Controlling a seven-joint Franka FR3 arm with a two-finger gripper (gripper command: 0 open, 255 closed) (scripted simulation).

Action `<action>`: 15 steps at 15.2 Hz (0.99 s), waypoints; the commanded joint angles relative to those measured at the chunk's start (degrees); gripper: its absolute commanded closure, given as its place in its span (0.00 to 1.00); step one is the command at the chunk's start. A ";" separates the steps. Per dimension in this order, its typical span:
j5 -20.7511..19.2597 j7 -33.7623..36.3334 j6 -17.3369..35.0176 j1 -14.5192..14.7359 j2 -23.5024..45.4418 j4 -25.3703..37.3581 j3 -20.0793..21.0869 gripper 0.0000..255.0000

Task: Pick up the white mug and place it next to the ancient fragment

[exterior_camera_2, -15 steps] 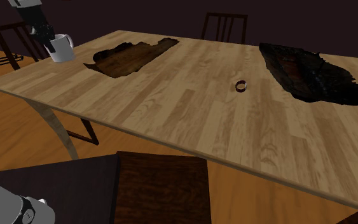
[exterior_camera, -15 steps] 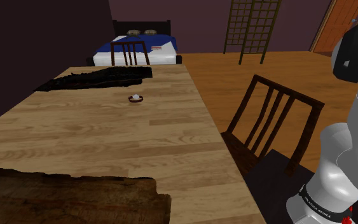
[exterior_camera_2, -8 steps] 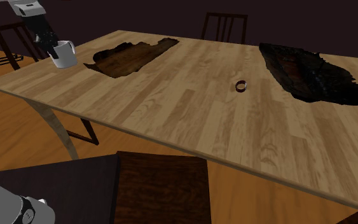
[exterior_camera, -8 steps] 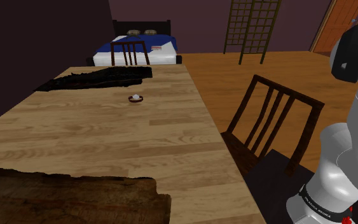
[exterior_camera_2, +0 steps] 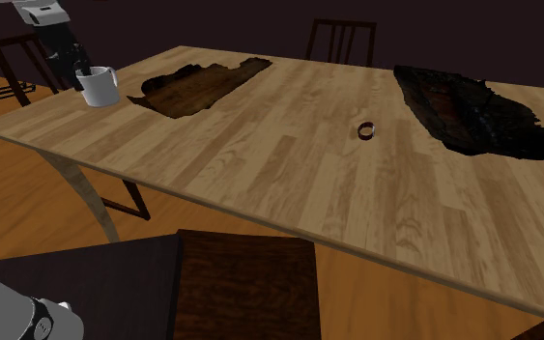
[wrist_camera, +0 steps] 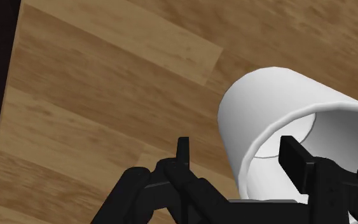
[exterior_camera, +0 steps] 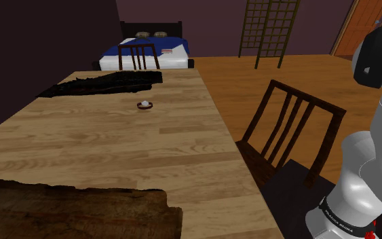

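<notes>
**Mug settled upright, fingers slack around its wall**

Since half a second ago the mug (exterior_camera_2: 99, 87) has sunk a touch, edged toward the frame's right and come from a tilt to upright. My gripper (exterior_camera_2: 78, 69) above it has held its place.

The mug now sits in the upper left of the second exterior view, on the table (exterior_camera_2: 260, 184) near its corner. It is close beside the ragged brown slab (exterior_camera_2: 197, 85), which I take for the fragment, but not touching it.

From the wrist view the gripper (wrist_camera: 238, 158) stands apart, astride the mug's (wrist_camera: 279, 114) wall. One finger (wrist_camera: 296, 162) is inside the mouth and the other (wrist_camera: 182, 153) is outside, with bare wood showing between it and the white wall. I read that as let go, with the mug resting on its own base, so the placing looks nearly done.

What remains is getting out cleanly. I would draw the hand back along the fingers' own line, slowly, keeping the inner finger centred in the mouth so it cannot hook the rim. Any sideways drift before the tips clear the lip could tip the mug or nudge it toward the nearby table edge. I would only swing the arm away once both tips are above the rim.
</notes>
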 commanded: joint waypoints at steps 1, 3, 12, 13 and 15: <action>0.00 0.00 0.00 0.00 0.00 0.00 0.00 0.00; 0.00 0.00 0.00 0.00 0.00 0.01 0.00 0.00; 0.60 -0.58 -7.11 0.93 -0.33 7.01 0.48 0.00; 0.60 -0.58 -7.11 0.93 -0.33 7.01 0.48 0.00; 0.60 -0.57 -7.11 0.93 -0.33 7.01 0.48 0.00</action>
